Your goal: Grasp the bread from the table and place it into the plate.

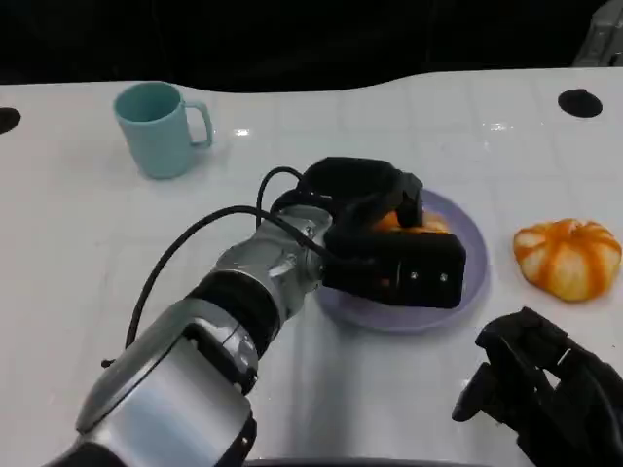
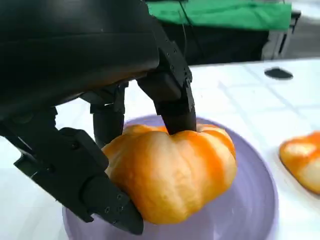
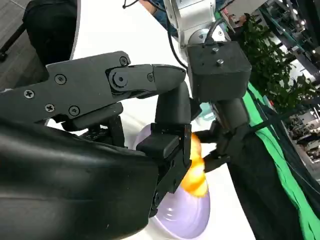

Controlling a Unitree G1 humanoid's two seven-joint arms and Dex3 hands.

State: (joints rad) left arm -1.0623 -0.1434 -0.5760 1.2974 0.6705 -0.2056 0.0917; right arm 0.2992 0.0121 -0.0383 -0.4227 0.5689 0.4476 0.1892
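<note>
Left wrist view: the bread (image 2: 170, 172) was gripped by the left hand (image 2: 107, 125) over the plate (image 2: 250, 210); only release was judged left. The right hand (image 1: 545, 389), empty, was near the plate, its fingers shut.

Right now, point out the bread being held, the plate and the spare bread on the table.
held bread (image 2: 170, 175), left wrist view, front of crust.
plate (image 2: 250, 200), left wrist view, bare inner surface.
spare bread (image 1: 568, 256), head view, top middle.

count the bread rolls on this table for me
2. One orange bread roll sits over the purple plate, gripped by the left hand. The other bread roll lies on the table to the plate's right, beyond the right hand.
</note>
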